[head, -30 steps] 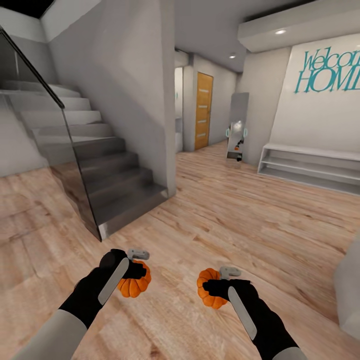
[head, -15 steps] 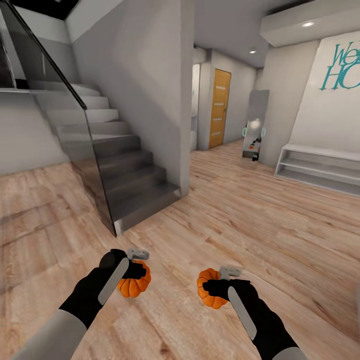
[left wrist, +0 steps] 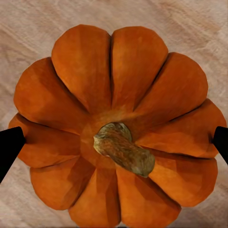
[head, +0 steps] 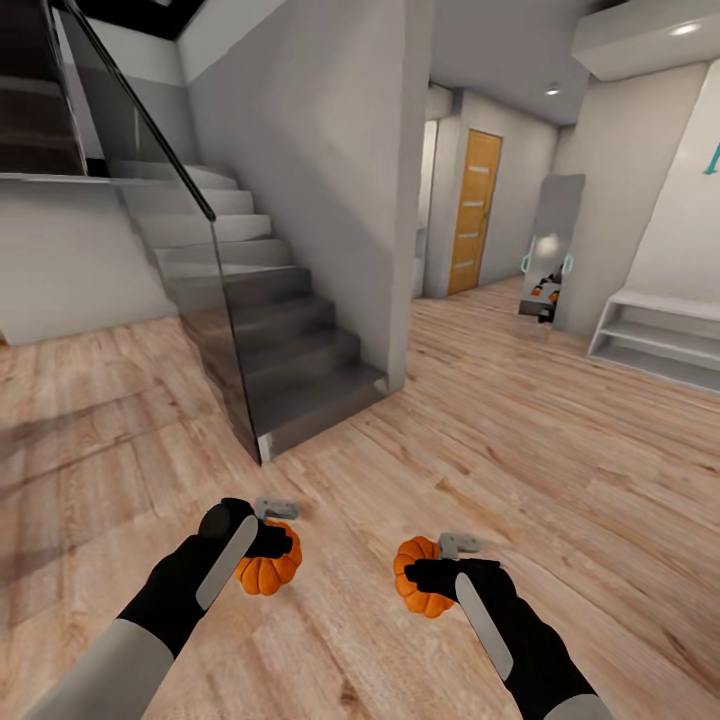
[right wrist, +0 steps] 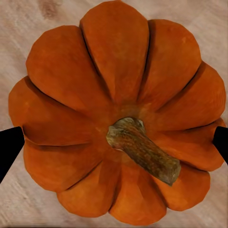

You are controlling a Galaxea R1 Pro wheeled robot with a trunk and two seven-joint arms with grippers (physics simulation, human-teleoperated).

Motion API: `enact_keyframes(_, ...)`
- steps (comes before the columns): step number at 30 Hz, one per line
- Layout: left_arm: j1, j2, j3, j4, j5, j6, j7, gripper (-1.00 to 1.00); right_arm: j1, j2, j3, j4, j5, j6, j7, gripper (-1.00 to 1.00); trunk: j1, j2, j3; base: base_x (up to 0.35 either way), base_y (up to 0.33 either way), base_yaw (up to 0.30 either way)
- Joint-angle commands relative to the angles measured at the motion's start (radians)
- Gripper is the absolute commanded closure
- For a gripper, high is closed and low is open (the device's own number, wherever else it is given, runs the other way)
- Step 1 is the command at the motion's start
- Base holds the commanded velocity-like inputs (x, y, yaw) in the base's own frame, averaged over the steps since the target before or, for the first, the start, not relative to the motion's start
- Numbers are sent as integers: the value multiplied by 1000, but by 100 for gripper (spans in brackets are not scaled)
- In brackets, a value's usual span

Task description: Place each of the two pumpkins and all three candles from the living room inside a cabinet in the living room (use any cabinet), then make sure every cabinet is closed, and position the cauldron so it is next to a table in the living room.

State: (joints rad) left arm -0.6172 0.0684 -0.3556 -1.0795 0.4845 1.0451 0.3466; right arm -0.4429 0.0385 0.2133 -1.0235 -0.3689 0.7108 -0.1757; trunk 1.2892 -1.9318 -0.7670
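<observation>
Carrying one pumpkin in each tool, the robot crosses a hallway with both arms held low and forward. The left tool is clamped on the left pumpkin, its two dark fingertips pressing the ribbed sides with the stem facing the wrist camera; the right tool grips the right pumpkin in the same way. Held from above and clear of the floor, both loads are still on their way to a cabinet, judging by the task. Pale wooden floor lies under both tools. Ahead of the left tool rises a grey staircase with a glass balustrade; beyond the right tool stand an orange door, a leaning mirror and a white open shelf unit.
</observation>
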Motion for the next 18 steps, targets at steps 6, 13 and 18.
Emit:
enact_keyframes(6, -1, 2, -3, -1, 9, 2, 11, 100, 0, 0, 1, -1, -12, 2, -8, 100, -23, 42, 11, 0, 0, 211)
enact_keyframes(13, -1, 1, -3, -1, 9, 2, 11, 100, 0, 0, 3, -1, -12, 2, -7, 100, -50, 91, 25, 0, 0, 215)
enact_keyframes(18, -1, 2, -4, -1, 9, 2, 11, 100, 0, 0, 3, -1, -12, 2, -7, 100, -69, 126, 36, 0, 0, 222)
